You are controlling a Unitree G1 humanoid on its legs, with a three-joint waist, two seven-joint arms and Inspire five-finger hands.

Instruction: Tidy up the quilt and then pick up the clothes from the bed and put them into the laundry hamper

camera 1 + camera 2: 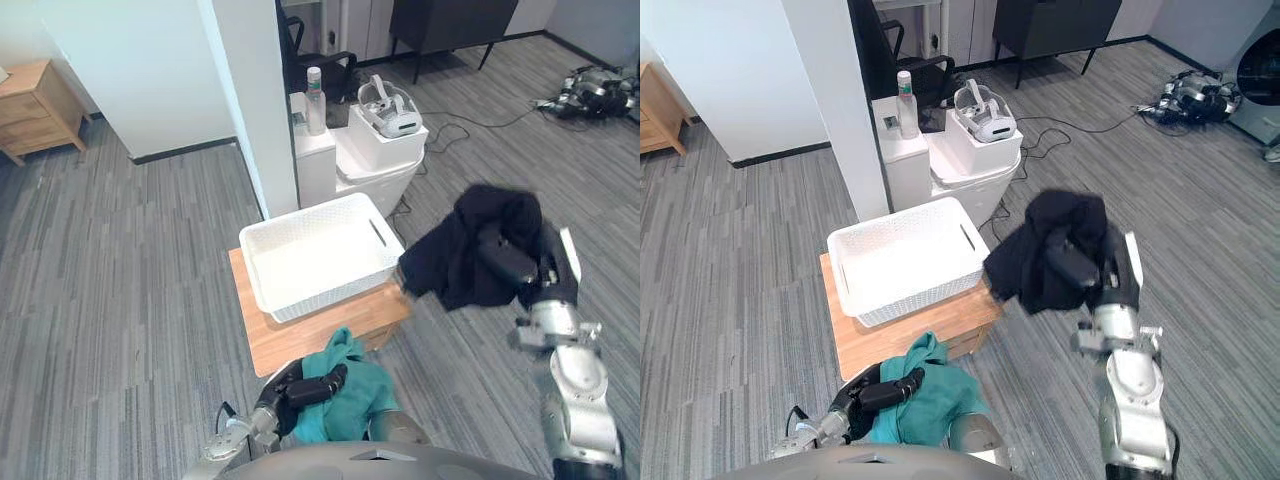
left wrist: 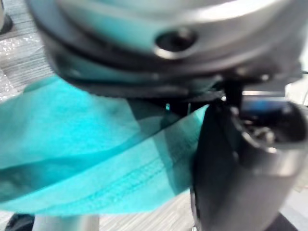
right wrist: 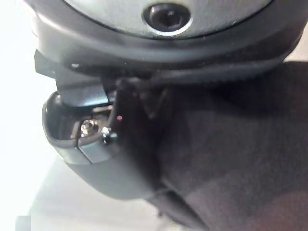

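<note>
My right hand (image 1: 508, 262) is shut on a black garment (image 1: 455, 255) and holds it in the air to the right of the white laundry hamper (image 1: 318, 255). Up close, the dark cloth (image 3: 236, 159) lies against the hand (image 3: 96, 154). My left hand (image 1: 305, 390) is low in front of me, its fingers curled round a teal garment (image 1: 352, 395); that teal cloth (image 2: 86, 159) fills much of the left wrist view beside the hand (image 2: 240, 163). The hamper has nothing in it and rests on a low wooden stand (image 1: 300, 335).
Behind the hamper stand a white cabinet (image 1: 375, 165) with a headset (image 1: 388, 112) and a bottle (image 1: 315, 100). A white pillar (image 1: 258, 95) rises at the back. A wooden nightstand (image 1: 35, 105) is far left, and a device (image 1: 595, 92) lies on the floor far right.
</note>
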